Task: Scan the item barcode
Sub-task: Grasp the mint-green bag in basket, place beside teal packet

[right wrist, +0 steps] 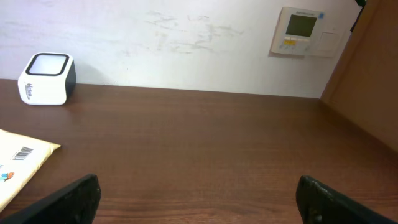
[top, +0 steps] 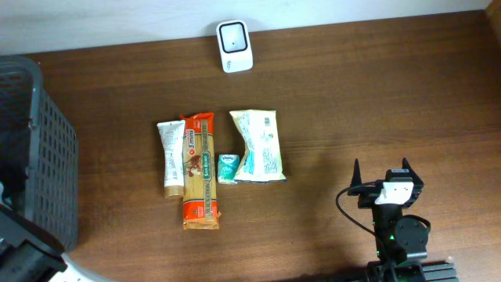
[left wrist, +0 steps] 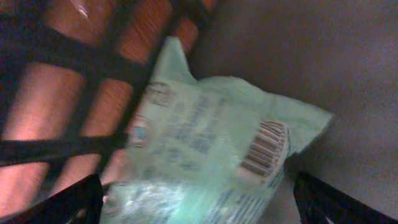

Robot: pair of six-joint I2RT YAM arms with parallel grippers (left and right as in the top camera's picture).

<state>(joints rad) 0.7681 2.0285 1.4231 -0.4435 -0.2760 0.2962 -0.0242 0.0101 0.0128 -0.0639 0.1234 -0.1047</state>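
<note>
A pale green packet (left wrist: 205,143) with a barcode (left wrist: 264,149) near its right end lies inside the dark mesh basket (left wrist: 93,68). My left gripper (left wrist: 199,208) is open, with one finger on each side of the packet's near end. I cannot tell whether the fingers touch it. The white scanner (top: 235,45) stands at the table's far edge and also shows at the left of the right wrist view (right wrist: 46,79). My right gripper (top: 382,168) is open over bare wood at the front right, with nothing between its fingers (right wrist: 74,199).
The basket (top: 47,157) fills the left side of the table. In the middle lie a white tube (top: 171,159), an orange pasta pack (top: 200,172), a small green pack (top: 228,168) and a white-and-teal packet (top: 258,146). The left arm (top: 23,251) enters at the bottom-left corner.
</note>
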